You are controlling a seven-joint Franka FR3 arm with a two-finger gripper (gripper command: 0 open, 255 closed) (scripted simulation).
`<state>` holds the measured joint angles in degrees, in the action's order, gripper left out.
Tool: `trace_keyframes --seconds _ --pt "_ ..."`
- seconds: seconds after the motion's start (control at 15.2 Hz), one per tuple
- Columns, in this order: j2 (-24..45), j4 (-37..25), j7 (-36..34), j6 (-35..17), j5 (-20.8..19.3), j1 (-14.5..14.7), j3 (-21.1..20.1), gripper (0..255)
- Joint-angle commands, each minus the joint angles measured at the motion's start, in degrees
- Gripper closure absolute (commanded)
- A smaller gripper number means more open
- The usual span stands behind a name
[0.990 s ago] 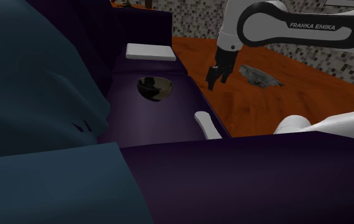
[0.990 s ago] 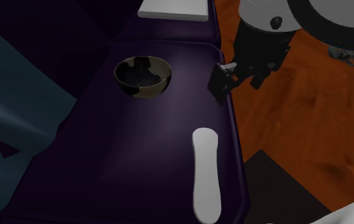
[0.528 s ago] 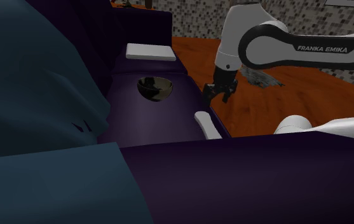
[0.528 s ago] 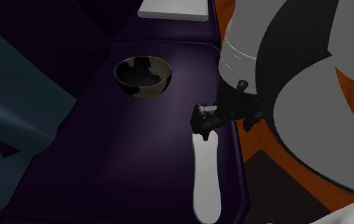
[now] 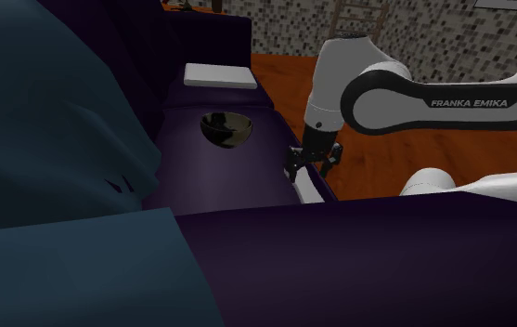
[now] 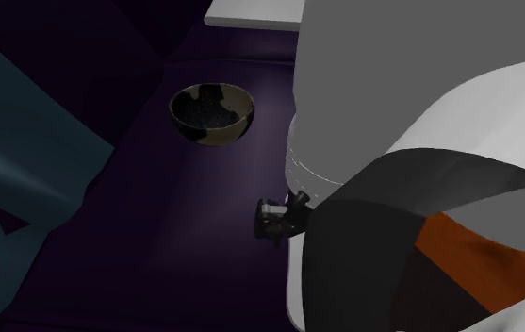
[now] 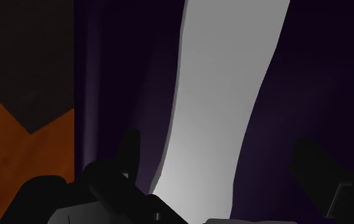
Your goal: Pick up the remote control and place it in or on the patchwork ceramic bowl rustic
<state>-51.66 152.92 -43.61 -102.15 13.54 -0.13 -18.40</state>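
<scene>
Pincer (image 7: 218, 145) spread apart, white remote control (image 7: 229, 76) lying between its fingers, neither touching it, mottled bowl (image 5: 226, 128) well apart.

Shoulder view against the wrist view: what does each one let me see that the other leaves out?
Shoulder view: the dark bowl farther along the purple seat, a flat white slab beyond it, the white arm and a big blue-grey shape. Wrist view: the two black fingers standing apart, one on each side of the remote, not clasping it. Both: the remote, the gripper just over it, the purple seat and the orange floor.
</scene>
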Motion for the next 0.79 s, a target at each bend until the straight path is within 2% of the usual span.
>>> trace_keyframes --seconds 0.0,0.2,0.73 --pt "-0.1 1.6 -0.2 -1.5 0.5 0.2 -0.4 0" --pt "0.2 4.1 -0.2 -4.3 1.2 0.5 -1.1 0" --pt "0.2 4.1 -0.2 -4.3 1.2 0.5 -1.1 0"
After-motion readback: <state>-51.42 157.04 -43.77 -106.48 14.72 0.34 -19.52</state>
